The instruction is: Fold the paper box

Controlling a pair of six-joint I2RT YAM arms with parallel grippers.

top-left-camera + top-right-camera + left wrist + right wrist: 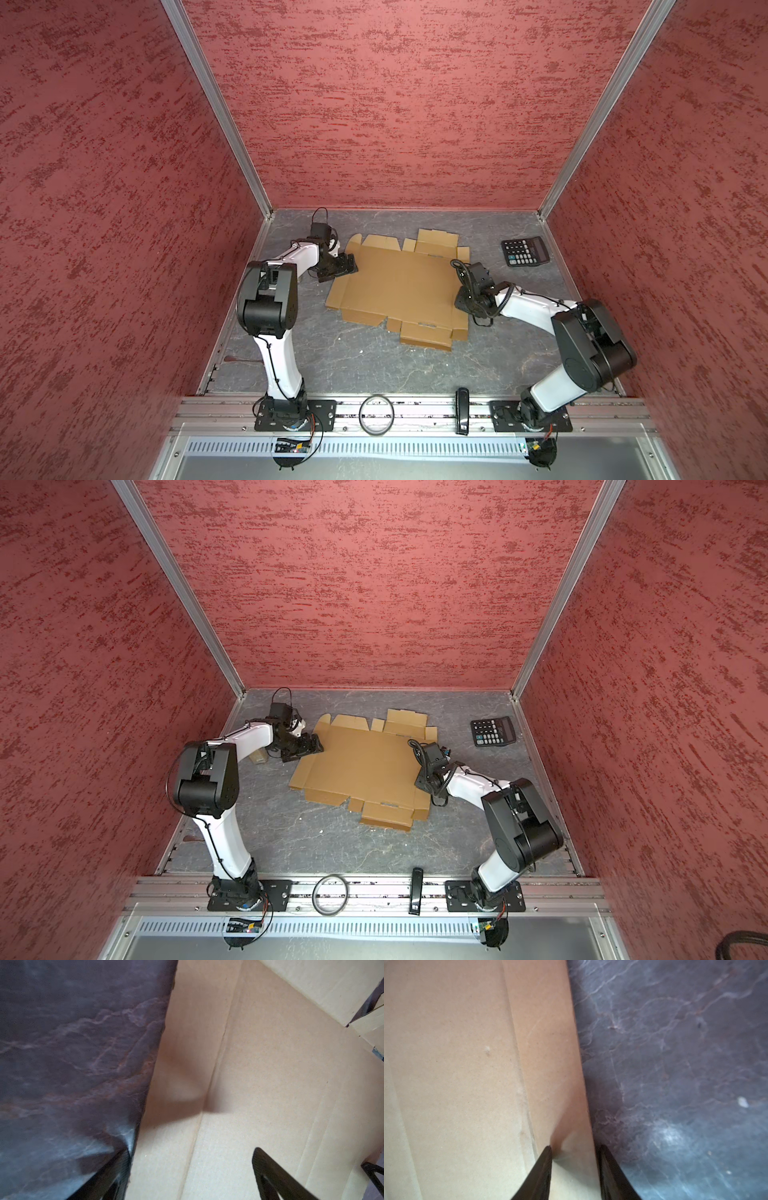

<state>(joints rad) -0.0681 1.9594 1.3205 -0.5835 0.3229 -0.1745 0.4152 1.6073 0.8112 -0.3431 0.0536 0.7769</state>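
1. Front rail. A dark ring (pixel 361 415) and a slim black device (pixel 462 410) lie on the aluminium rail between the two arm bases.

2. Work surface. The grey marbled table (pixel 374 365) carries the paper box (pixel 399 286) at its centre, nearer the back wall than the rail.

3. Paper box, condition. It is a plain brown corrugated sheet, unfolded and lying almost flat, turned slightly askew. One large rectangular panel forms the middle. A rectangular flap with small side tabs projects from the near edge, and a matching flap from the far edge. A narrow slot sits beside each of these flaps. The far left corner ends in a rounded tab. The wrist views show straight pressed creases running parallel to the edges.

4. Right gripper (pixel 575 1147). It is at the right edge of the sheet. The jaws stand a narrow gap apart and straddle the edge strip: one finger over the cardboard, one over the table. Whether the pads press the strip cannot be told.

5. Left gripper (pixel 192 1151). It is at the far left edge of the sheet. The jaws are spread wide, one finger (pixel 116 1176) at the cardboard's border, the other above the panel.

6. Rear area. A black calculator (pixel 524 250) lies at the far right, well apart from the sheet. Red textured walls (pixel 395 104) enclose the cell.
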